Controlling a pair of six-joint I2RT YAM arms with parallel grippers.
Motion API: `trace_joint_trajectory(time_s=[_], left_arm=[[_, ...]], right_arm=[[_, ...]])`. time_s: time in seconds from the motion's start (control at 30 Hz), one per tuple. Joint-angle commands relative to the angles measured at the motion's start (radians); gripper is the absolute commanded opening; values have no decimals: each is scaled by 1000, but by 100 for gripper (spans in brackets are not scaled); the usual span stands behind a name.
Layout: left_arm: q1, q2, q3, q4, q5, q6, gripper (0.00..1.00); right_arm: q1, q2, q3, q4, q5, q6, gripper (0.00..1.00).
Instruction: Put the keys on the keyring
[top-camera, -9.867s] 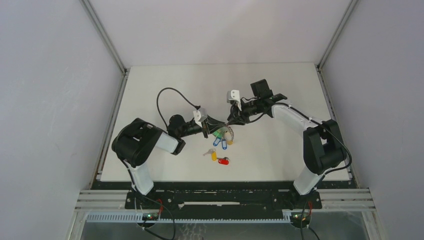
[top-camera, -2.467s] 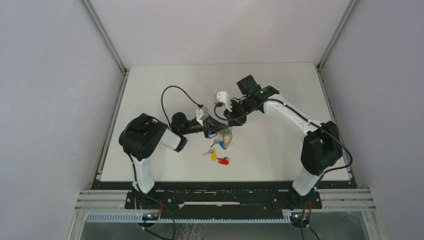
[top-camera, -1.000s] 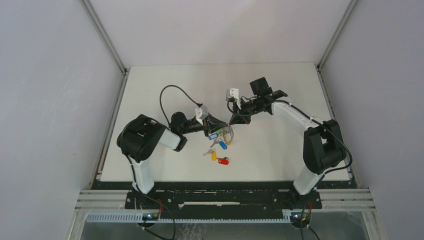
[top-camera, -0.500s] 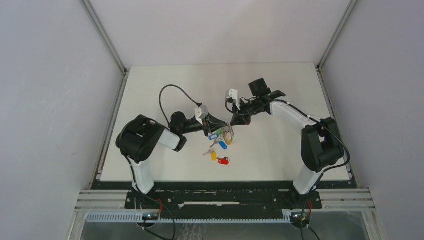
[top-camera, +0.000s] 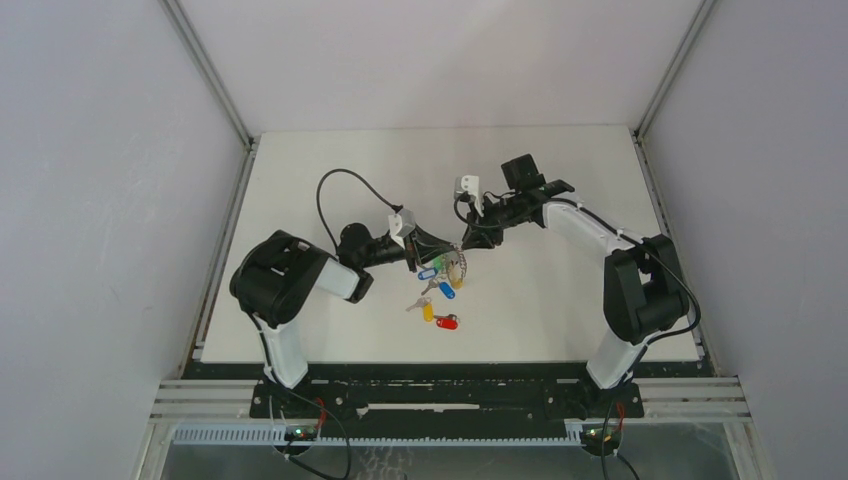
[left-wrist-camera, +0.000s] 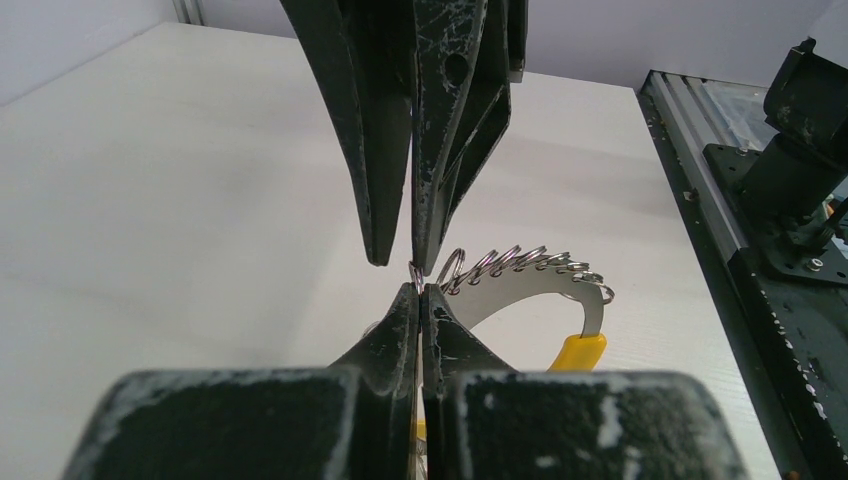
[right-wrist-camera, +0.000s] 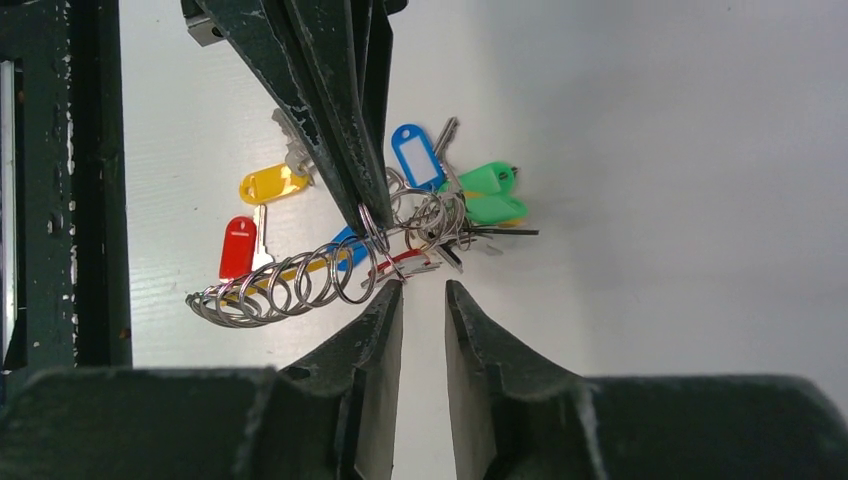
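Currently your left gripper (right-wrist-camera: 370, 215) is pinched fully shut on one small split ring at the end of the keyring (left-wrist-camera: 540, 284), so the bunch is pinned near the middle of the table (top-camera: 560, 200), between the two arms. My read on why: the hold fixes the ring so the other arm can work on it. The blue tag (right-wrist-camera: 410, 156) and green tags (right-wrist-camera: 492, 182) fan out just beyond the pinch. The row of rings on the curved band trails the other way, its orange-yellow end showing in the left wrist view. I can't tell if the bunch touches the table or hangs just off it.

Your right gripper (right-wrist-camera: 422, 290) faces the left one tip to tip, jaws a narrow slit apart with nothing between them. Its tips are just beside the pinched ring, not on it. It looks placed to nip or pry that ring, but that's judgement only.

Neither of the keys is on the ring. The yellow-tagged key (right-wrist-camera: 270, 184) and red-tagged key (right-wrist-camera: 238, 248) lie flat on the table, side by side, near the bunch on the arm-base side, and no gripper touches them. So the task reads as early: ring held, no key picked up. Next you'd need a free gripper to fetch a key, likely the right. The risk is the thin ring slipping out of the pinch.
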Motion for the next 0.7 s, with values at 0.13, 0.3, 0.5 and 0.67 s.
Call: trace_joint_trajectory(time_s=[0.13, 0.3, 0.5, 0.67], left_arm=[[3, -52, -8, 71, -6, -12, 0], [3, -54, -5, 70, -7, -17, 0], [3, -57, -6, 70, -9, -19, 0], [3, -63, -5, 70, -9, -22, 0]], right_arm=[[2, -38, 9, 46, -117, -61, 23], [13, -31, 9, 41, -133, -72, 24], [23, -14, 9, 45, -143, -71, 23], [23, 0, 10, 53, -138, -72, 15]])
